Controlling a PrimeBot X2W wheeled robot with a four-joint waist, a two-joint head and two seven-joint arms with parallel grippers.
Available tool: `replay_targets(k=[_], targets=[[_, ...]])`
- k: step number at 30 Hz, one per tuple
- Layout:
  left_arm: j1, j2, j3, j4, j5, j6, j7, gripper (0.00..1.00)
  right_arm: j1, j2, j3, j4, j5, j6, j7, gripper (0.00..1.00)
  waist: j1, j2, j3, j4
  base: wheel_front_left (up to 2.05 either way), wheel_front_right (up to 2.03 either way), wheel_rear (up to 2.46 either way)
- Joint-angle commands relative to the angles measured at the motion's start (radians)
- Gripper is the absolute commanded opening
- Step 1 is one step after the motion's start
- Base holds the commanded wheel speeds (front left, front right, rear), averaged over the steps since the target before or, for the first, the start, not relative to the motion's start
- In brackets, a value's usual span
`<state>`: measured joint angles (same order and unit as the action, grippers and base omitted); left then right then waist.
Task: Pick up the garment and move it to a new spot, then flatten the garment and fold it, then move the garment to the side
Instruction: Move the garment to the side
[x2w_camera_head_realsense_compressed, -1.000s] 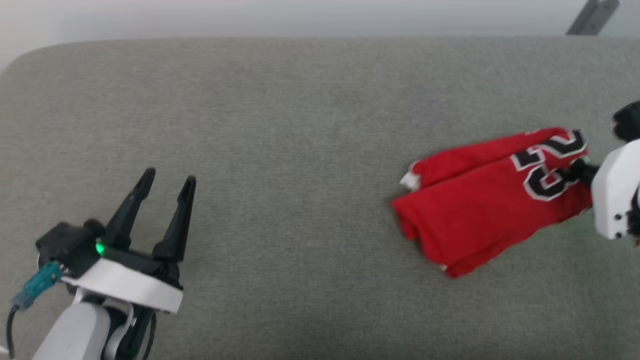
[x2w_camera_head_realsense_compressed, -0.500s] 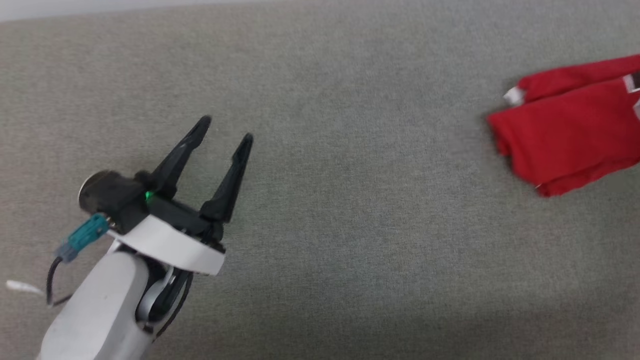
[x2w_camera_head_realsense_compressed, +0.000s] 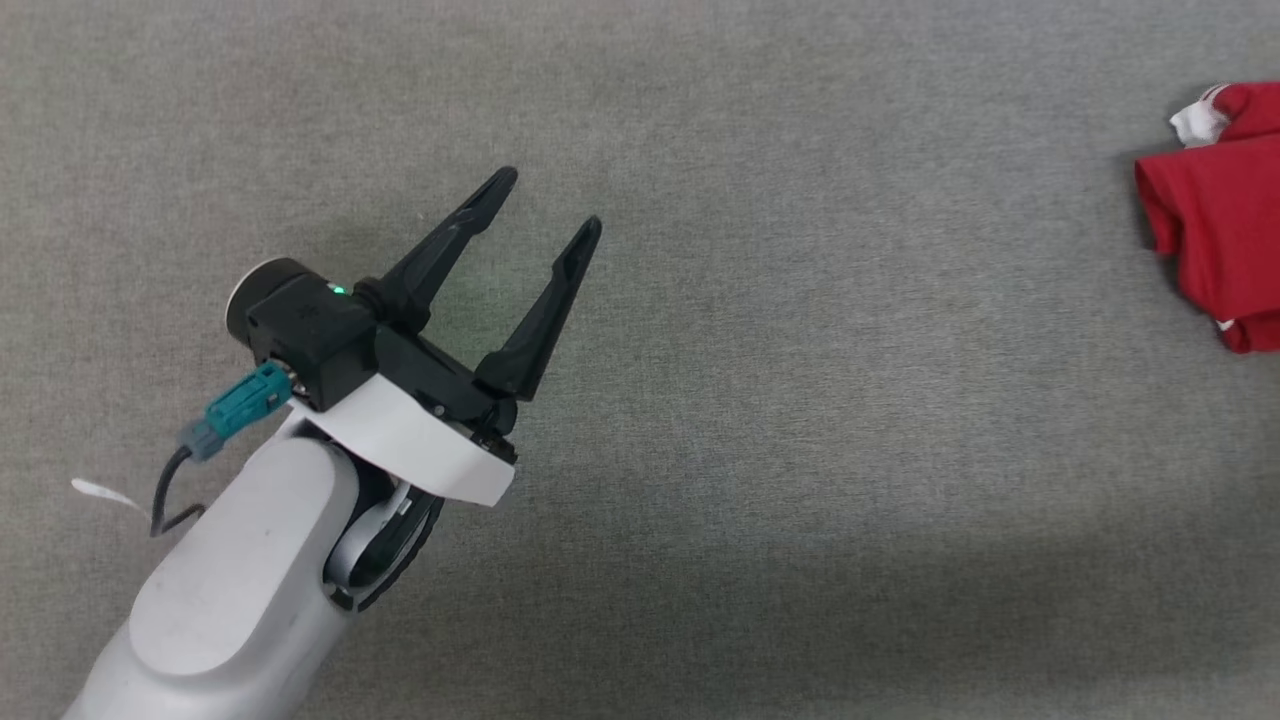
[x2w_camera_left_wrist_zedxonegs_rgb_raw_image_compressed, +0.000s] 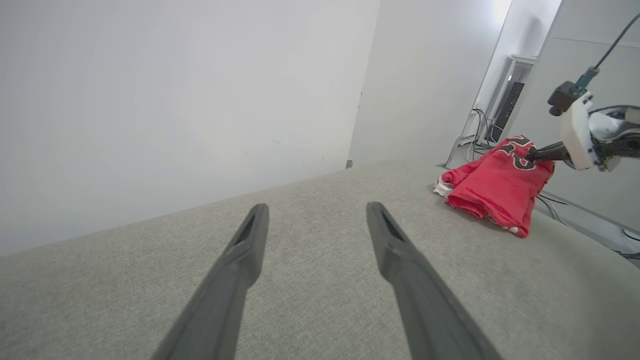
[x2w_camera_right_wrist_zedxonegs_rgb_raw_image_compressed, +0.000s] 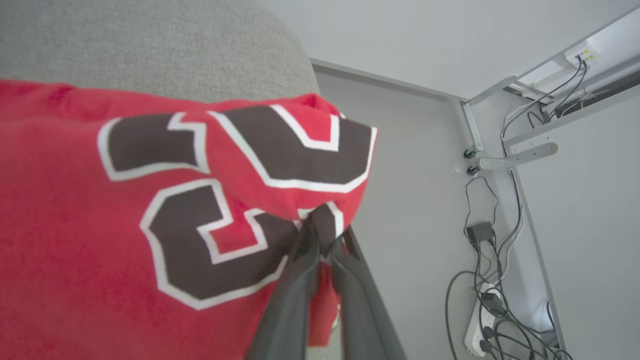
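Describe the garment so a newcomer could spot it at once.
On the grey padded surface, look to its right end. The garment is the bunched red jersey there, pinched by the right hand. Its black, white-outlined numerals and red colour match nothing nearby.

- The right gripper rises from the bottom edge, its two dark fingers pressed together at the tips.
- The tips pinch a fold of the red shirt near its right edge.
- The shirt covers the left half of the view; large black digits with white outlines run across it.
- A grey fabric surface with a rounded corner lies behind the shirt, at the upper left.
- To the right is a pale grey floor, with a white wall at the top.
- A metal bracket and a tangle of cables sit at the far right; the cables lead to a white power strip.
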<state>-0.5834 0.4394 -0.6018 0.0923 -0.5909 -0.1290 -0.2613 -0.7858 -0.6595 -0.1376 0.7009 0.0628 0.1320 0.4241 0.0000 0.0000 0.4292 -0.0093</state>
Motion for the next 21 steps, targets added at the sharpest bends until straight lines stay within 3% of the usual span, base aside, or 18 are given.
replay_targets(k=[1, 6, 7, 9, 10, 11, 21], targets=[[-0.021, -0.001, -0.004, 0.003, -0.004, -0.002, -0.005, 1.0, -0.015, 0.021, -0.022, 0.021, -0.022, -0.002, -0.013, 0.0, 0.0, 0.0, 0.013, 0.008, 0.0, 0.0, 0.0], [-0.046, 0.001, -0.027, 0.008, -0.017, -0.002, -0.005, 1.0, -0.038, 0.073, -0.09, 0.088, -0.106, -0.002, -0.042, 0.0, 0.0, 0.0, 0.025, 0.017, 0.0, 0.0, 0.0], [-0.05, 0.002, -0.029, 0.008, -0.018, -0.002, -0.005, 1.0, -0.045, 0.086, -0.102, 0.096, -0.119, -0.002, -0.05, 0.08, 0.0, 0.0, 0.025, 0.018, 0.0, 0.0, 0.0], [-0.052, 0.005, -0.027, 0.009, -0.024, -0.002, -0.005, 1.0, -0.054, 0.099, -0.118, 0.105, -0.152, -0.002, -0.063, 0.41, 0.0, 0.0, 0.024, 0.018, 0.0, 0.0, 0.0], [-0.051, 0.008, -0.023, 0.011, -0.025, -0.002, -0.005, 1.0, -0.061, 0.108, -0.121, 0.105, -0.163, -0.002, -0.073, 0.74, 0.0, 0.0, 0.022, 0.017, 0.0, 0.0, 0.0], [-0.05, 0.012, -0.02, 0.013, -0.023, -0.002, -0.005, 1.0, -0.068, 0.114, -0.121, 0.105, -0.174, -0.002, -0.081, 1.0, 0.0, 0.0, 0.02, 0.016, 0.0, 0.0, 0.0], [0.029, 0.024, 0.065, 0.012, -0.037, -0.002, -0.005, 1.0, -0.096, 0.155, -0.165, 0.099, -0.198, -0.003, -0.132, 1.0, 0.0, 0.0, -0.041, 0.004, 0.0, 0.0, 0.0]])
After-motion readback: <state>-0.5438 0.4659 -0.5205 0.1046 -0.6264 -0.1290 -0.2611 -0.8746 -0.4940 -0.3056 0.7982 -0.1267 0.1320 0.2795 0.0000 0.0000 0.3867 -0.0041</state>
